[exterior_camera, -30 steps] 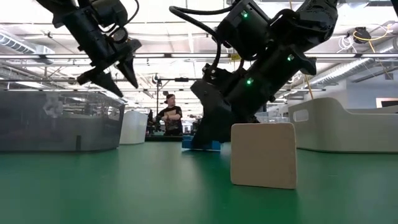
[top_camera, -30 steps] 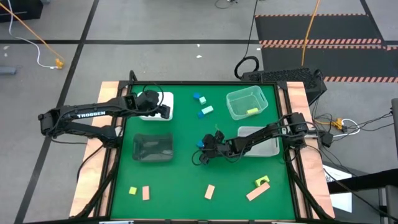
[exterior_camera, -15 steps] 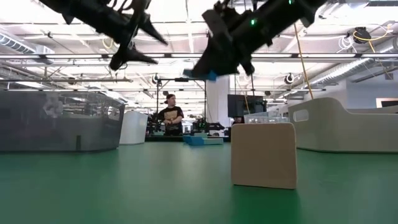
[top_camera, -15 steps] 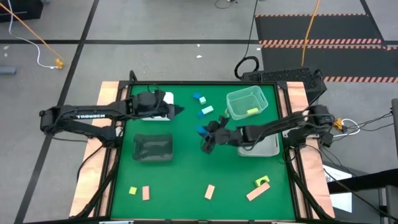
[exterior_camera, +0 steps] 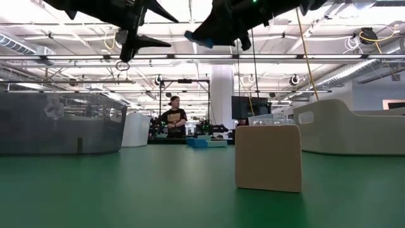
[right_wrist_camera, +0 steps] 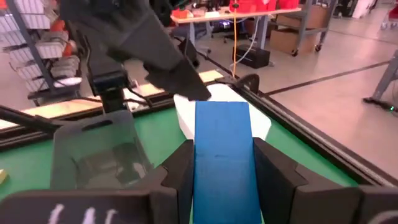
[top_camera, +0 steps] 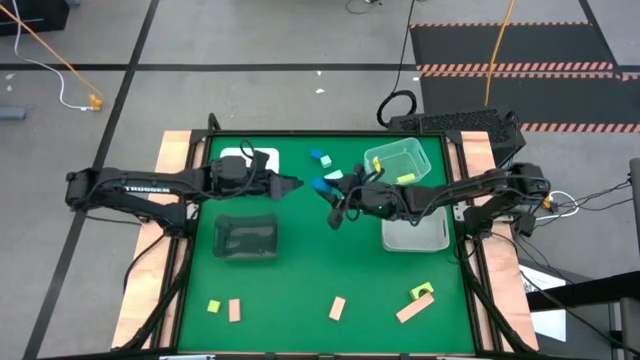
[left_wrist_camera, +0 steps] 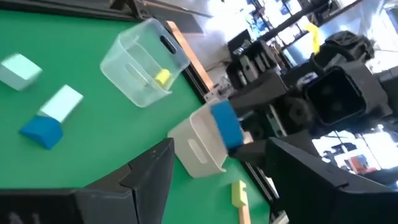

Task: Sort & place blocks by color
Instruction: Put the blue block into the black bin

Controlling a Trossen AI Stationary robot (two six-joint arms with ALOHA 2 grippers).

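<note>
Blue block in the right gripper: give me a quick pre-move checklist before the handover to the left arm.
1. Grip on the blue block: ok. The right gripper is shut on it, block seated squarely between both fingers.
2. Left gripper ready to receive: ok. Its fingers are spread, nothing between them.
3. Alignment: ok. In the high view the two grippers face each other above the table, a small gap between them.
4. Block clear of the table: ok. The low view shows it held high.
5. Path clear: ok. The loose blue block and teal block lie flat below.
6. Destination tray for blue: cannot tell.
</note>
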